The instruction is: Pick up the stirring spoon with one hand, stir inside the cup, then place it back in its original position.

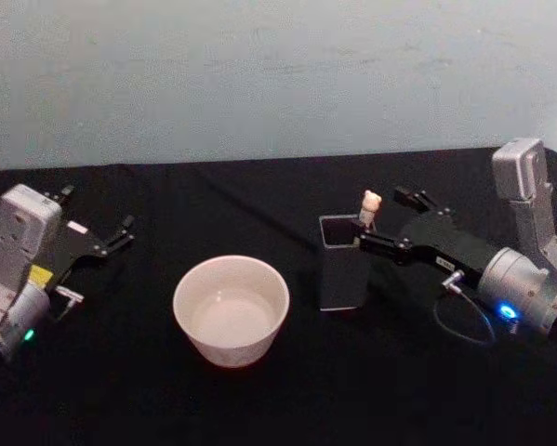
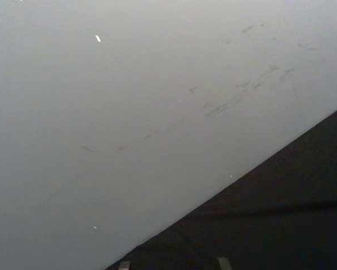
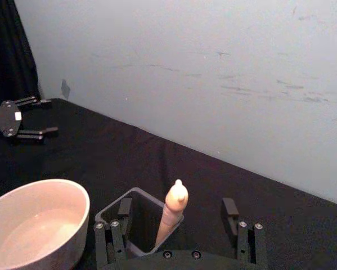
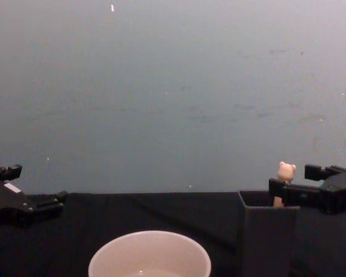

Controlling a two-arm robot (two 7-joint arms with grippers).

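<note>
The stirring spoon (image 1: 370, 206) stands in the dark grey square holder (image 1: 341, 265), its cream bear-head handle (image 4: 286, 172) sticking up above the rim; its bowl is hidden inside. My right gripper (image 1: 391, 221) is open and straddles the handle, one finger on each side without touching it, as the right wrist view shows with the gripper (image 3: 177, 209) around the spoon (image 3: 176, 194) and over the holder (image 3: 113, 212). The off-white cup (image 1: 232, 311) sits left of the holder. My left gripper (image 1: 118, 234) rests open at the far left, away from both.
A black cloth covers the table (image 1: 259, 200), with a pale wall behind it. A blue cable (image 1: 464, 321) loops beside the right wrist. Open cloth lies between the cup and the left arm.
</note>
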